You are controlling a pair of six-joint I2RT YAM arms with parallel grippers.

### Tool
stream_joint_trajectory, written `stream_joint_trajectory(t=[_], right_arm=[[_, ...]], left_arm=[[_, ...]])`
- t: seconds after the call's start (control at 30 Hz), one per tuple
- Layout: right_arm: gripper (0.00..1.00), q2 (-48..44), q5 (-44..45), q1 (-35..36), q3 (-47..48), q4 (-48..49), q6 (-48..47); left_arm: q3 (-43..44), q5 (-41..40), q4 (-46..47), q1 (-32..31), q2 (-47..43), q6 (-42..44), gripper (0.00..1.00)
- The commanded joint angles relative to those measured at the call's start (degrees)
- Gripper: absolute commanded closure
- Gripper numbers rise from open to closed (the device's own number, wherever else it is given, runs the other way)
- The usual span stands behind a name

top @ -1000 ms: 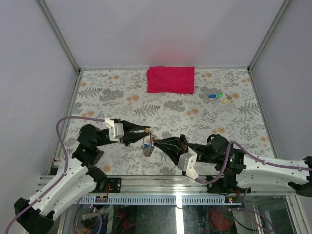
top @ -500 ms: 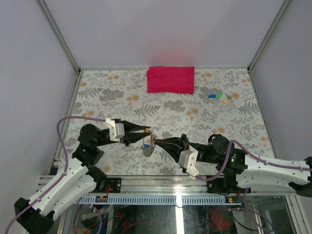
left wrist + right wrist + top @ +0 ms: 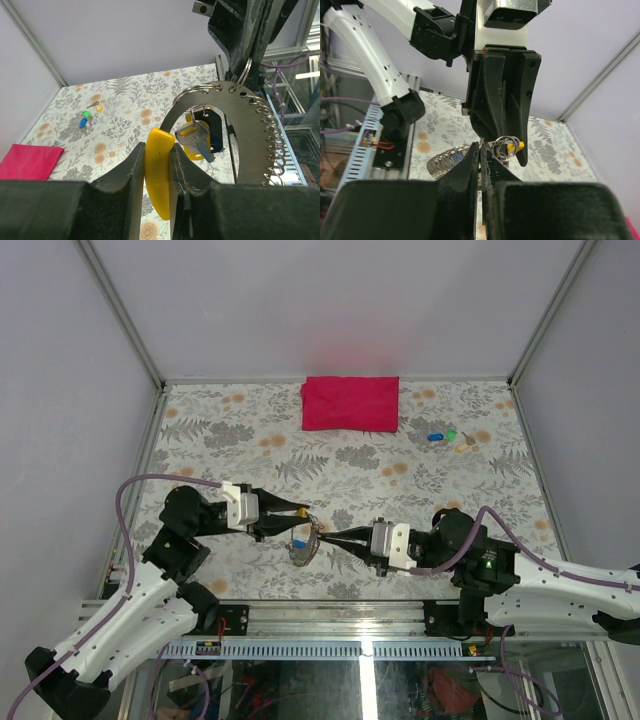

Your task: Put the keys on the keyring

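My left gripper [image 3: 298, 510] is shut on a yellow plastic tag [image 3: 159, 175] fixed to a curved silvery plate [image 3: 245, 135] edged with several wire rings. A silver key with a yellow head [image 3: 196, 139] and a dark blue tag hang from one ring. My right gripper [image 3: 326, 537] meets the plate from the right and is shut on the small keyring [image 3: 243, 70] at its top edge. In the right wrist view the right gripper [image 3: 481, 155] pinches thin wire beside looped rings [image 3: 506, 148]. Loose keys [image 3: 448, 439] with blue, green and yellow heads lie far right.
A red cloth [image 3: 350, 402] lies at the back middle of the floral table [image 3: 220, 440]. Metal frame posts and grey walls close the sides and back. The arm bases and a rail run along the near edge.
My right wrist has swung from slanting up-left to lying level, pointing left, its tip staying at the ring plate. My left gripper has shifted slightly, still holding the yellow tag.
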Motion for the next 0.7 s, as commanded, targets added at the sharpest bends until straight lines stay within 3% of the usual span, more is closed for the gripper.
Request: stream_joint_trajectory(t=[0.0,0.47,0.67], right_arm=[[1.0,-0.9,-2.9,0.4,4.3,1.8,9.8],[1.0,0.9,-1.1,0.4,4.9,6.9,19.4],[1.0,-0.1,1.3,0.4,3.9,9.5,21.2]], left_arm=[[4.1,1.1,-6.0,0.2,0.6,4.4,1.0],[6.4,3.1,-9.5,0.2,2.8,5.2,1.0],[6.2,3.3,-7.6,0.2,3.2,2.7,0.88]])
